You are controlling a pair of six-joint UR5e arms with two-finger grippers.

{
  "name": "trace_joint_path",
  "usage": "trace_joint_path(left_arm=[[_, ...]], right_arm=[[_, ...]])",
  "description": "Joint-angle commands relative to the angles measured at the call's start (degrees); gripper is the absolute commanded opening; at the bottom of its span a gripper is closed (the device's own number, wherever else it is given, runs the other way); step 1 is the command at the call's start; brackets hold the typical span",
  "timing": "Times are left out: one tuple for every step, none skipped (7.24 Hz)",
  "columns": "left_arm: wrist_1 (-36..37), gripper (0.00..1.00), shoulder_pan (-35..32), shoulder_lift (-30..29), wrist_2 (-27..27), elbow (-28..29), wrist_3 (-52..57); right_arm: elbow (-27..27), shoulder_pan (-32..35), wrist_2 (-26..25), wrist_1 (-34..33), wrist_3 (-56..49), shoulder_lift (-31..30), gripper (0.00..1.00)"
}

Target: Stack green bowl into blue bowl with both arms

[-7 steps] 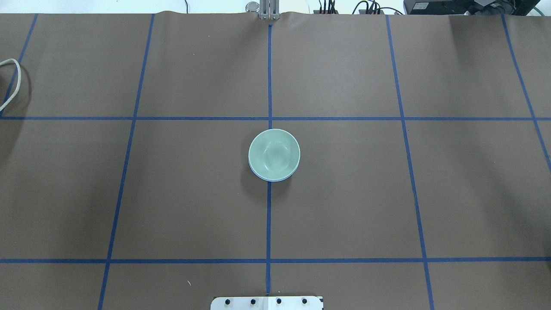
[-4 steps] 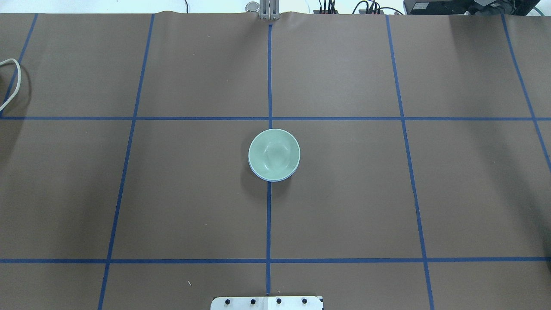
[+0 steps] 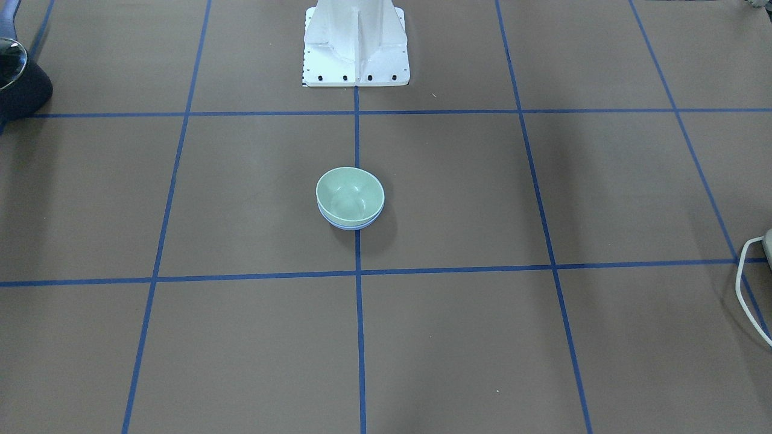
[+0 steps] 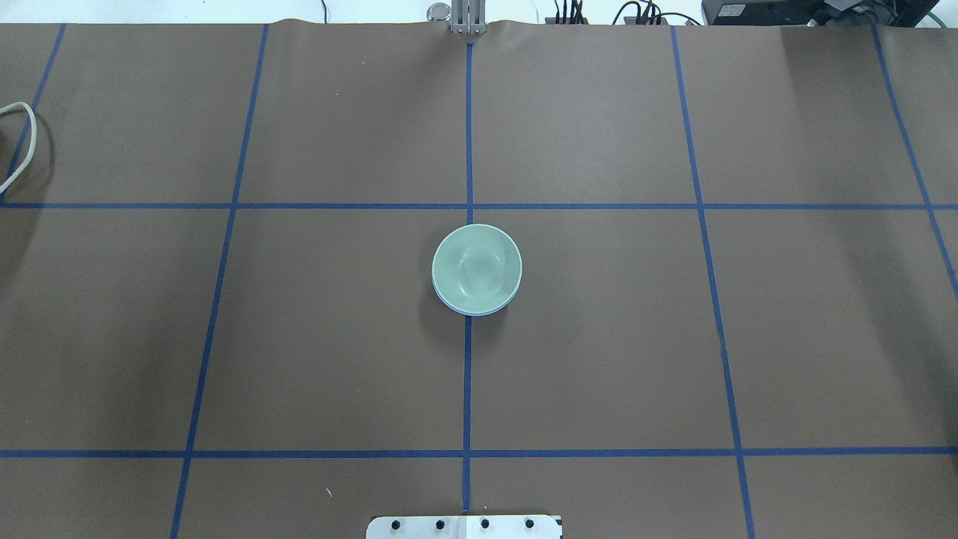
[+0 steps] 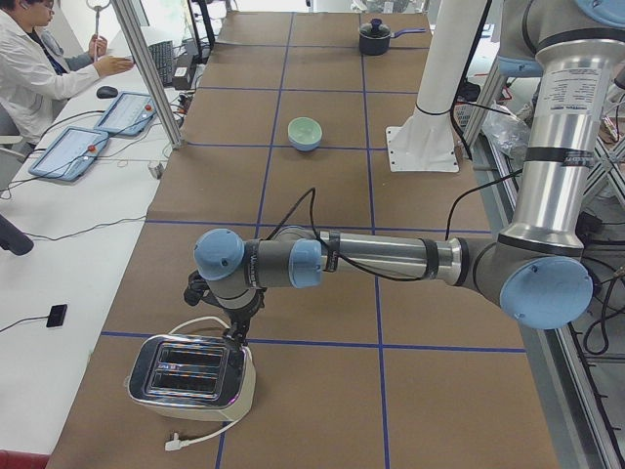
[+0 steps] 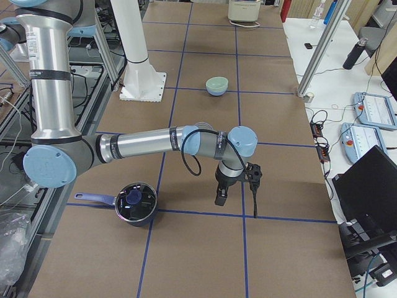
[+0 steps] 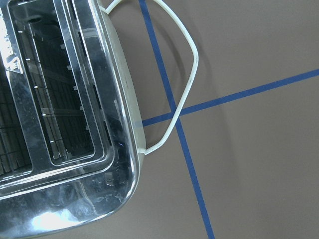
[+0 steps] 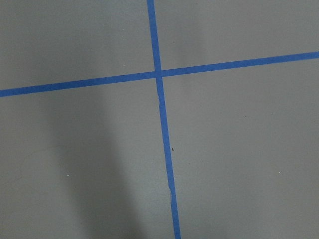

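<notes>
The green bowl (image 4: 477,266) sits nested inside the blue bowl (image 4: 465,309) at the middle of the table. Only a thin rim of the blue bowl shows under it. Both also show in the front view, the green bowl (image 3: 350,193) above the blue bowl (image 3: 350,225). Both arms are far from the bowls. My left gripper (image 5: 230,324) hangs just above a toaster at the table's left end. My right gripper (image 6: 221,197) points down over bare table at the right end. Both show only in the side views, and both are open.
A chrome toaster (image 5: 190,376) with a white cord (image 7: 187,84) stands at the left end. A dark lidded pot (image 6: 135,202) stands at the right end near the right arm. The white pedestal (image 3: 356,48) is at the robot's side. An operator (image 5: 39,59) sits beyond the table.
</notes>
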Motion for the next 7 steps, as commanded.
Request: trace_joint_path(left_arm=[[-0.02,1.00,0.02,0.03,0.00,0.23,-1.05],[-0.02,1.00,0.03,0.03,0.00,0.14,-1.06],[-0.02,1.00,0.03,0.03,0.00,0.14,-1.06],[-0.11,1.00,0.03,0.03,0.00,0.14,-1.06],[-0.11,1.00,0.03,0.03,0.00,0.14,-1.06],[-0.11,1.00,0.03,0.03,0.00,0.14,-1.06],[-0.11,1.00,0.03,0.03,0.00,0.14,-1.06]], right_arm=[[-0.78,0.03,0.02,2.45,-0.08,-0.17,1.00],[-3.57,0.03,0.02,7.09,0.09,-0.69,1.00],[-5.43,0.03,0.11,10.18,0.10,-0.70,1.00],[-5.45,0.03,0.11,10.38,0.27,-0.61,1.00],[-5.19,0.03,0.20,10.38,0.36,-0.61,1.00],[-5.01,0.03,0.20,10.38,0.36,-0.61,1.00],[-4.92,0.03,0.20,10.47,0.36,-0.61,1.00]])
